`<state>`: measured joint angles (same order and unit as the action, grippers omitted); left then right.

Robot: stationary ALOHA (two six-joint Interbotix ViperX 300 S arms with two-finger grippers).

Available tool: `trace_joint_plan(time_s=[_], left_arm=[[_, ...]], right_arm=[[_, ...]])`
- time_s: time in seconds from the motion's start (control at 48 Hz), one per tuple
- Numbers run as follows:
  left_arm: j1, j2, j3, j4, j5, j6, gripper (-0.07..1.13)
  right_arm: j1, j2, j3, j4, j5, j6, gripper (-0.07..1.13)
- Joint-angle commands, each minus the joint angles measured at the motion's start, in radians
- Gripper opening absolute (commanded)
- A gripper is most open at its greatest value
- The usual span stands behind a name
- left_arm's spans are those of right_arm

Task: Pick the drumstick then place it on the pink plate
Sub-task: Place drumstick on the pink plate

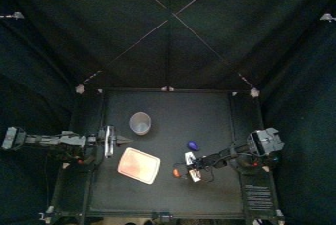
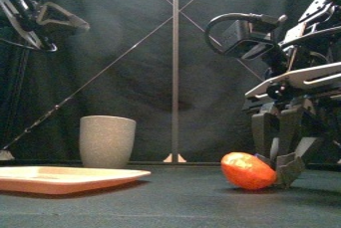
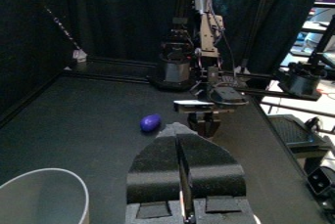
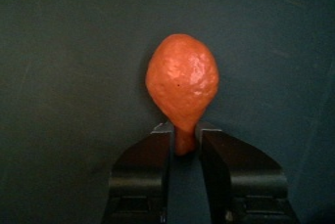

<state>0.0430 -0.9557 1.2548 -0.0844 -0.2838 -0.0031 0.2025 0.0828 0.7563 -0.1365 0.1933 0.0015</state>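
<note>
Two claws are mine. My right claw (image 4: 185, 138) pinches the narrow end of the drumstick (image 4: 183, 74), whose bulb rests on the table (image 2: 173, 207) at the lower right of the front view. The pink plate (image 2: 67, 178) lies at the lower left, with bare tabletop between its edge and the drumstick. The grey cup (image 2: 107, 140) stands behind the plate's right end. A purple toy (image 1: 194, 146) lies just above my right claw in the top view. My left claw (image 3: 183, 159), jaws pressed together, hangs high at the upper left of the front view.
</note>
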Motion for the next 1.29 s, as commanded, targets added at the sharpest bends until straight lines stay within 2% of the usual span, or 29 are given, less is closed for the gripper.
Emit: trace_joint_plan(time_s=[0.021,0.188,0.417,0.875,1.292], left_arm=[[0.000,0.003,-0.012,-0.002,-0.009,0.003,0.13],[0.002,0.005,-0.014,0.000,-0.009,0.005,0.13],[0.008,0.005,-0.021,0.002,-0.011,0.006,0.13],[0.005,0.005,-0.025,-0.002,-0.023,0.003,0.13],[0.008,0.005,-0.008,-0.005,-0.023,0.000,0.13]], right_arm=[[-0.006,-0.034,-0.038,0.005,-0.003,0.002,0.55],[-0.009,-0.040,-0.127,-0.003,-0.003,0.000,0.55],[-0.052,-0.011,-0.295,-0.021,-0.018,-0.002,0.55],[-0.118,0.242,-0.591,-0.058,-0.112,0.002,0.56],[-0.117,0.339,-0.640,-0.040,-0.106,0.005,0.56]])
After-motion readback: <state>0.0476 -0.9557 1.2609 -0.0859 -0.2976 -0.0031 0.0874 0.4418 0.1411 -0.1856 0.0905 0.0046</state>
